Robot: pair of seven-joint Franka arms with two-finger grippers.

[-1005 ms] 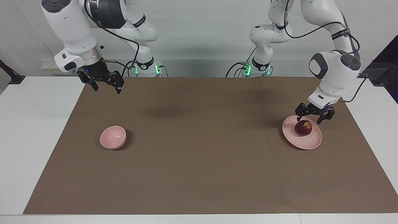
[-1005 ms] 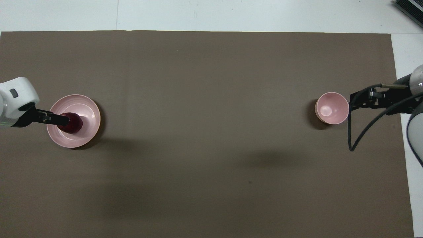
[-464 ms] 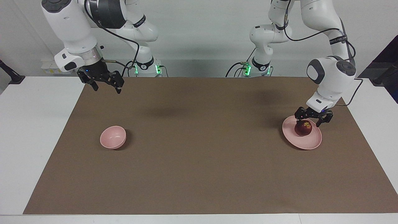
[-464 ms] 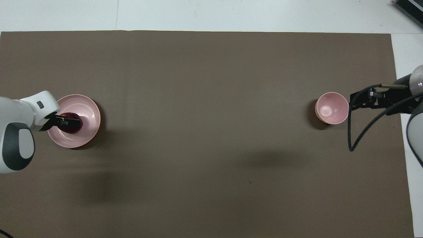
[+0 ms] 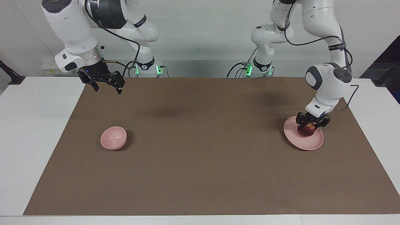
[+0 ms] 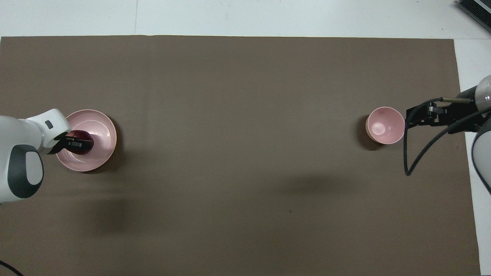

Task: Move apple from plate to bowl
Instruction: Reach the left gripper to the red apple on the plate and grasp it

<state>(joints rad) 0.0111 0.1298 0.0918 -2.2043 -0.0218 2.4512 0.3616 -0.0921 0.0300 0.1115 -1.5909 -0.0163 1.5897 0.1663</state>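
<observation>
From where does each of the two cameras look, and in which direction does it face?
Facing view: high across the table, looking at the robots; both arms show, cut off at the top, the left tool down at the apple on the plate, the right tool waiting in the air.
Overhead view: above the robots' end, looking steeply down; only the wrists and tools show.
Shared: plate, apple, bowl, both tools, half a turn apart.

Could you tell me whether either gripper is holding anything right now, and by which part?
The left gripper straddles the apple on the plate; whether it grips cannot be told. The right gripper holds nothing.
</observation>
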